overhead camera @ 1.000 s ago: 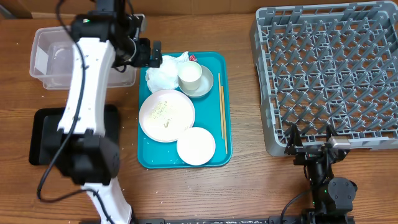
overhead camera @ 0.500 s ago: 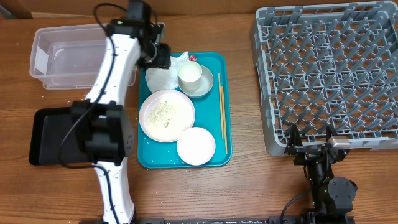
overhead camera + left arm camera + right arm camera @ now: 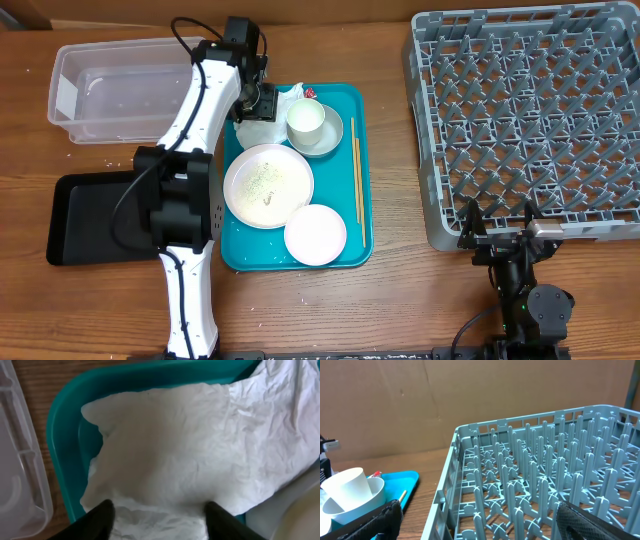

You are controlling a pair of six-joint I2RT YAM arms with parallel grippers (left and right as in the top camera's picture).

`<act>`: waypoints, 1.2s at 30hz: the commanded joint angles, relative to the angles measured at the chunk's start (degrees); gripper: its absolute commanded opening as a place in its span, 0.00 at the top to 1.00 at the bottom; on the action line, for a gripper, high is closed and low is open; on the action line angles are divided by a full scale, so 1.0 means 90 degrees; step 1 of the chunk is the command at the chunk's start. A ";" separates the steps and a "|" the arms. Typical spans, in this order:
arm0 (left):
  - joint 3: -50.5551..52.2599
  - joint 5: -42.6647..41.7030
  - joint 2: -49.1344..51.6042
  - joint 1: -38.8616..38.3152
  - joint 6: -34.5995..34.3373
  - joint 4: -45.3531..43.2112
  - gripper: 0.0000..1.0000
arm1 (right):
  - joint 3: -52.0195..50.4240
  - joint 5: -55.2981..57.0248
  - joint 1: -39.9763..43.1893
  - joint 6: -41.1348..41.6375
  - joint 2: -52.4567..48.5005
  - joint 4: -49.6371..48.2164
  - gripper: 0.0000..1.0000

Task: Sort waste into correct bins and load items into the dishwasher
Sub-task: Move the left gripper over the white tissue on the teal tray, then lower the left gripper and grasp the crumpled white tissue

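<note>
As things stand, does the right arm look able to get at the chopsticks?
Probably yes: the chopsticks lie uncovered along the teal tray's right edge; the right gripper is open, empty.

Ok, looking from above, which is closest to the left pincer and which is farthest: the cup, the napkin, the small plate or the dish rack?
Starting from the left pincer, in the overhead view:
1. the napkin, right under it, at the back left of the tray.
2. the cup, just to the right.
3. the small plate, at the tray's front.
4. the dish rack, far off to the right.
</note>
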State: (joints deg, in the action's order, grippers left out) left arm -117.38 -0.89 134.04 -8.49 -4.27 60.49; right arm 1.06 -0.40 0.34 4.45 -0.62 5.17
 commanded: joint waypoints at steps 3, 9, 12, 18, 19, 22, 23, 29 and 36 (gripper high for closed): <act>-0.0100 0.0092 0.0066 0.0017 -0.0073 0.0015 0.59 | -0.0066 0.0039 0.0000 -0.0022 0.0051 -0.0036 0.00; 0.0007 0.0100 0.0070 0.0019 -0.0073 0.0024 0.66 | -0.0066 0.0036 0.0000 -0.0022 0.0051 -0.0036 0.00; 0.0075 0.0095 0.0070 0.0017 -0.0080 0.0046 0.88 | -0.0066 0.0039 0.0000 -0.0022 0.0051 -0.0036 0.00; -0.0119 0.0092 0.0019 0.0024 -0.0148 0.0243 0.96 | -0.0066 0.0039 0.0000 -0.0022 0.0051 -0.0036 0.00; -0.0243 0.0092 0.0005 0.0024 -0.0211 0.0362 0.96 | -0.0066 0.0039 0.0000 -0.0022 0.0051 -0.0036 0.00; -0.0741 0.0002 -0.0012 0.0024 -0.0270 0.0763 0.96 | -0.0066 0.0039 0.0000 -0.0022 0.0051 -0.0036 0.00; -0.0911 -0.0029 -0.0012 0.0024 -0.0272 0.0869 0.96 | -0.0066 0.0039 0.0000 -0.0022 0.0051 -0.0036 0.00; -0.1246 0.0000 0.0000 0.0024 -0.0330 0.0658 0.37 | -0.0066 0.0039 0.0000 -0.0022 0.0051 -0.0036 0.00; -0.0474 -0.0005 0.0039 0.0019 -0.0214 0.0170 0.32 | -0.0066 0.0039 0.0000 -0.0022 0.0051 -0.0036 0.00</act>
State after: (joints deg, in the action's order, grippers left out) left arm -125.14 -0.64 134.15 -8.49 -6.44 62.54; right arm 1.06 -0.40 0.34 4.45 -0.62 5.17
